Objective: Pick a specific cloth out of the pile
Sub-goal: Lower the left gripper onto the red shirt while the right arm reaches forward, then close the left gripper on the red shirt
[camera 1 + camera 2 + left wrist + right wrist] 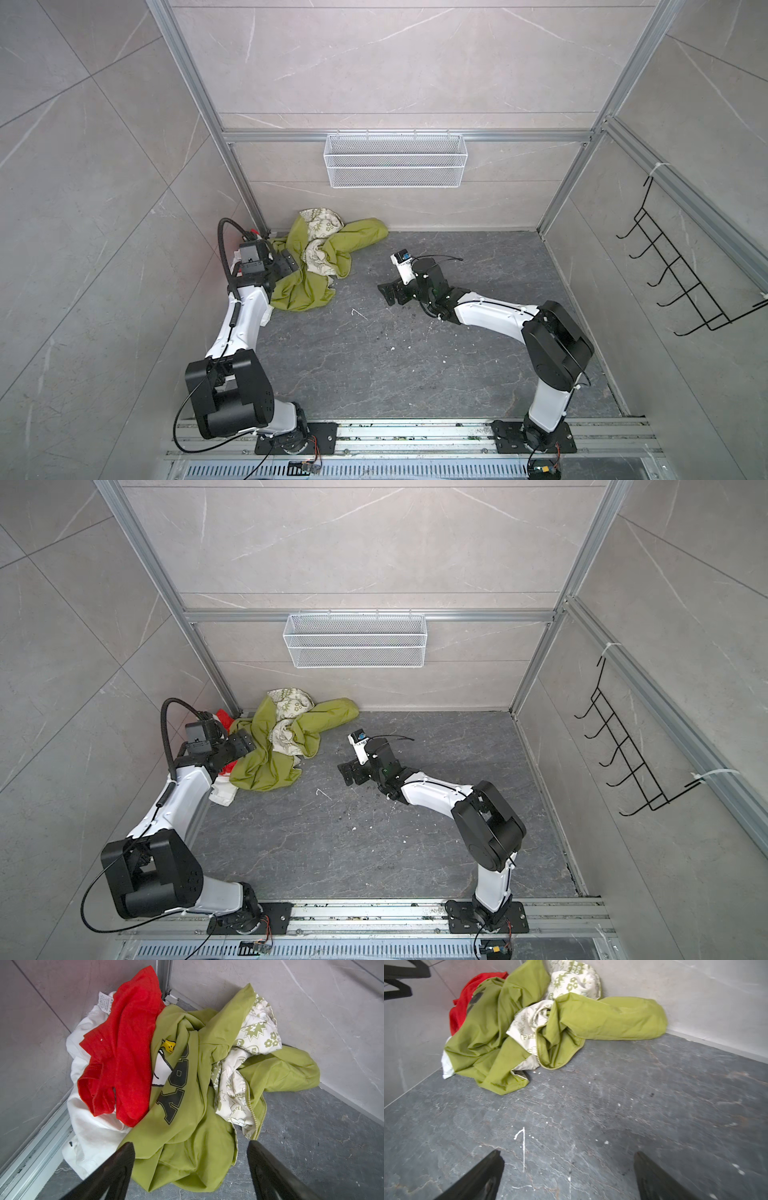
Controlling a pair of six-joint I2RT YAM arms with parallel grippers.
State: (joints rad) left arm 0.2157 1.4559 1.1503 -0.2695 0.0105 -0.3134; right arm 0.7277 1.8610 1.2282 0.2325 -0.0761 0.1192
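Robot lab cell: aluminium frame (519, 135), tiled panels (395, 62).

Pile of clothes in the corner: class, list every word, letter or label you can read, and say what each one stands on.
"Y", "O": dark block letters on the olive-green garment; the rest hides in a fold.
"PE": on the cream printed fabric, cut off; its other words are too crumpled to read.
Care label on the white cloth: too small to read.
Red cloth: no text.

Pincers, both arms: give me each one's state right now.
Left pincer: open, holding nothing, over the olive-green garment.
Right pincer: open, holding nothing.
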